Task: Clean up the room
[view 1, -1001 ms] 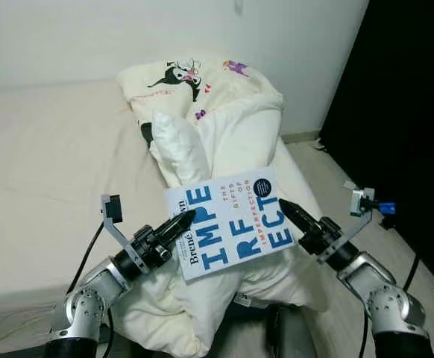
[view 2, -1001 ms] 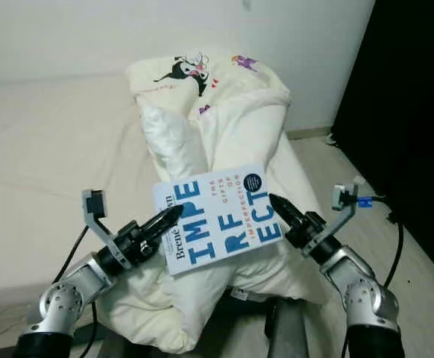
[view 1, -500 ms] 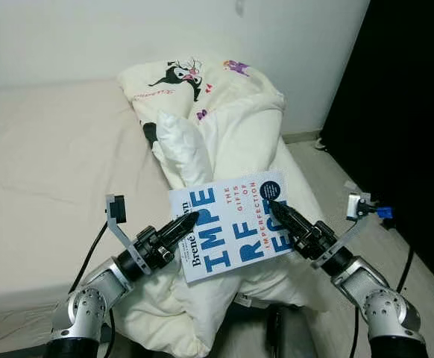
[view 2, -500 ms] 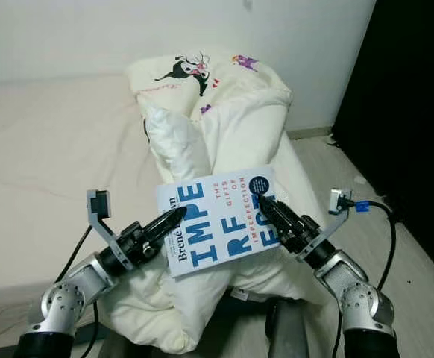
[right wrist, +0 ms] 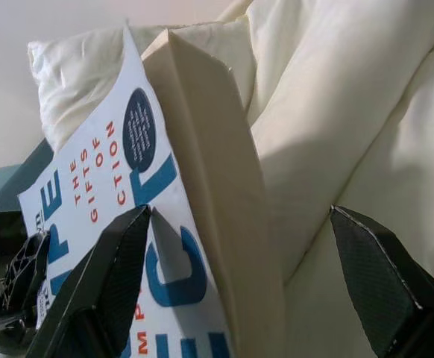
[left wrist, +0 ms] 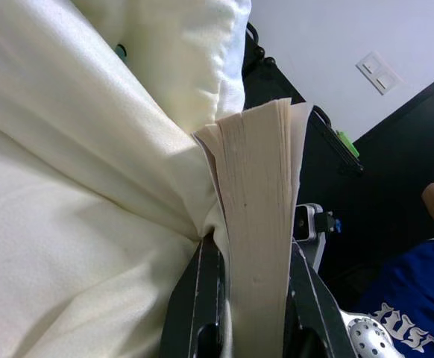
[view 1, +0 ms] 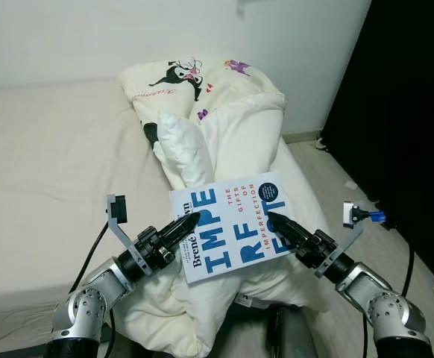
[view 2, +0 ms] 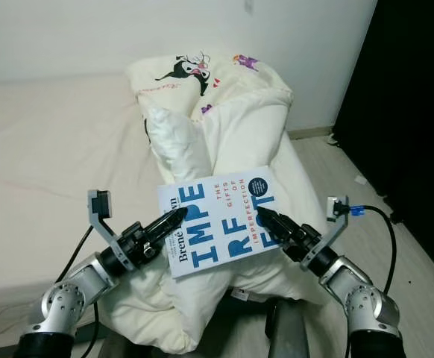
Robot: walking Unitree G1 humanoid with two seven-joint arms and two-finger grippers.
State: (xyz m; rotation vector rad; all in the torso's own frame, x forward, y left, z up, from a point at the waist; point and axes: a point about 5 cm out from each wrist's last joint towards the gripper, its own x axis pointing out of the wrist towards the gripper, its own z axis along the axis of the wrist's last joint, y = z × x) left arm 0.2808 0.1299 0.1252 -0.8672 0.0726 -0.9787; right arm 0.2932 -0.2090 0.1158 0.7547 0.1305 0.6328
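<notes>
From the left eye view, a white paperback book (view 1: 232, 225) lies on the bundled cream duvet (view 1: 224, 134) at the bed's (view 1: 45, 171) right edge. The left gripper (view 1: 189, 220) clamps the book's left edge, and the right gripper (view 1: 275, 221) reaches over its opposite edge.

The left wrist view shows both black fingers (left wrist: 199, 298) pressed against the page block — closed on the book, duvet folds alongside.

In the right wrist view, the right fingers (right wrist: 120, 261) stand spread wide — one over the cover, one beyond the pages, against the duvet.
</notes>
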